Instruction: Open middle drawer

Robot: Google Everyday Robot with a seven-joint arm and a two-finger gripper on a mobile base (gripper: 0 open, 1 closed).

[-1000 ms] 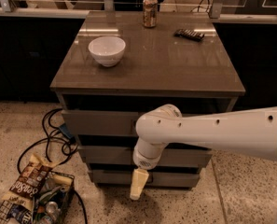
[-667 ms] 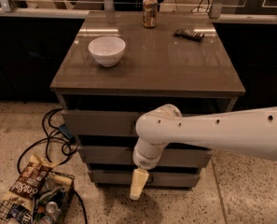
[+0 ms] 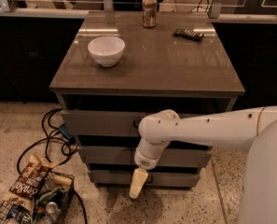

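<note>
Here, a low cabinet (image 3: pixel 147 76) with a glossy grey-brown top stands on a speckled terrazzo floor (image 3: pixel 21 125), backed by dark counter fronts and a pale ledge with metal posts. On the top, a white bowl (image 3: pixel 106 50) sits toward the left, a soda can (image 3: pixel 149 11) stands upright at the far edge near the middle, and a dark wrapped snack bar lies well apart from both at the far right.

Three grey drawer fronts are stacked below the top. The middle drawer (image 3: pixel 105 155) is the second of them; its front lies in line with the ones above and below, no tray shows, and its centre is hidden behind the arm. The white arm (image 3: pixel 212 129) reaches in from the right across the cabinet's front and bends down at a rounded wrist. The cream gripper (image 3: pixel 138 183) hangs from that wrist, pointing at the floor, in front of the lowest drawer front and just under the middle one. Whether it is released or clenched I cannot tell from this angle, and it grasps nothing visible.

Black cables (image 3: pixel 51 134) loop over the floor left of the cabinet. Beside them, at the lower left, a wire basket (image 3: pixel 54 202) holds cans and packets, with a snack bag (image 3: pixel 26 183) leaning on it
</note>
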